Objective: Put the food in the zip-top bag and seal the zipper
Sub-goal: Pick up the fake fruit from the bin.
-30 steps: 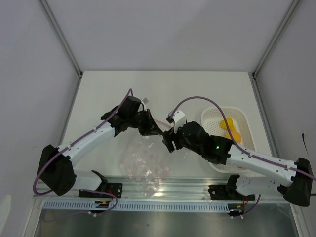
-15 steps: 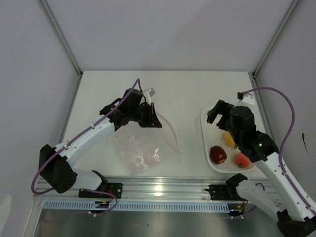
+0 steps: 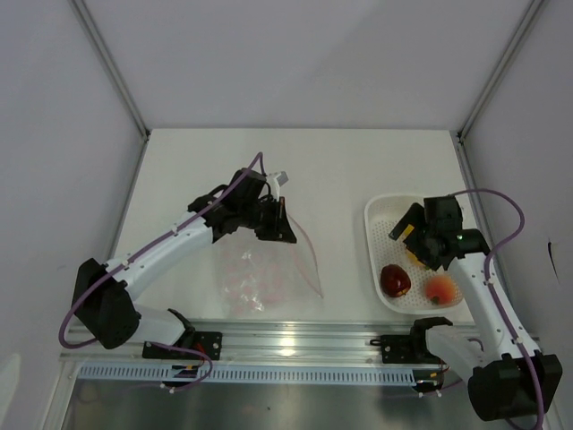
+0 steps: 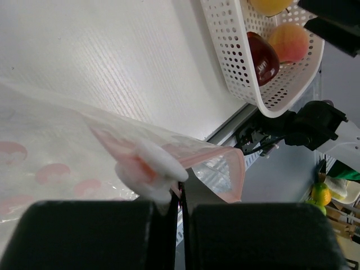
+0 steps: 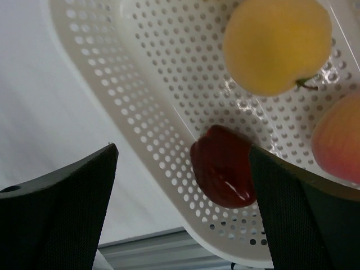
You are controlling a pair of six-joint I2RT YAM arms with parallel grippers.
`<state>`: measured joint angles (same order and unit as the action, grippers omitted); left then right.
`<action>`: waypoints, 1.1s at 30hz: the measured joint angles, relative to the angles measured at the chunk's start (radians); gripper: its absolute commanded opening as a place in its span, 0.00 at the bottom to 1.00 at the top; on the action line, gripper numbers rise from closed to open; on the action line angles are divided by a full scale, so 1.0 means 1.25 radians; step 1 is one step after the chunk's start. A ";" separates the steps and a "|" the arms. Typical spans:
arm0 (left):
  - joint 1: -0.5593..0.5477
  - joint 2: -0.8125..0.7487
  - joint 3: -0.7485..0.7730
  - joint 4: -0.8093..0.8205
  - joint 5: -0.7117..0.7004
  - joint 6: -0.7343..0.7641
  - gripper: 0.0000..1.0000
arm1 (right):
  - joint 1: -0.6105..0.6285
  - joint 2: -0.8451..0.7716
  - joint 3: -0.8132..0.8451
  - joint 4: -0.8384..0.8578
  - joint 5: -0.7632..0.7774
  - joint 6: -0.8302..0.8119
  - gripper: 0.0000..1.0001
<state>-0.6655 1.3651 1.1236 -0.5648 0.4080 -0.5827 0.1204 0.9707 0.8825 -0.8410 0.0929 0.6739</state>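
The clear zip-top bag (image 3: pixel 264 273) with pink dots lies left of centre, its pink-red zipper strip (image 3: pixel 309 253) lifted along the right edge. My left gripper (image 3: pixel 279 224) is shut on the zipper edge by the white slider (image 4: pixel 147 169). The dark red piece (image 3: pixel 395 280), the orange-red piece (image 3: pixel 440 288) and two yellow pieces (image 5: pixel 275 42) lie in the white perforated basket (image 3: pixel 383 215). My right gripper (image 3: pixel 417 240) is open and empty above the basket, over the dark red piece (image 5: pixel 223 166). Two yellow pieces show.
The metal rail (image 3: pixel 295 342) runs along the table's near edge. White enclosure walls stand on both sides and at the back. The basket rim (image 5: pixel 101 84) lies under my right gripper.
My right arm has swung from the bag's mouth back over the basket, its gripper open. My left gripper keeps its hold on the zipper edge.
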 measured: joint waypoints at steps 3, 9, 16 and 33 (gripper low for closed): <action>0.000 0.000 0.000 0.004 0.007 0.000 0.00 | 0.000 -0.003 -0.039 -0.027 0.006 0.044 0.99; 0.000 0.000 0.000 0.008 0.013 0.000 0.00 | 0.000 -0.001 -0.100 -0.068 0.024 0.108 0.99; 0.000 0.000 0.000 0.014 0.019 0.000 0.01 | 0.017 0.003 -0.145 -0.061 0.010 0.139 0.99; 0.000 0.000 0.000 0.019 0.033 -0.001 0.01 | 0.095 0.064 -0.226 0.022 0.004 0.185 0.80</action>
<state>-0.6659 1.3655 1.1236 -0.5407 0.4488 -0.5835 0.2386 1.0508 0.5995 -0.8131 0.0975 0.9051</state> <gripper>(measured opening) 0.004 0.919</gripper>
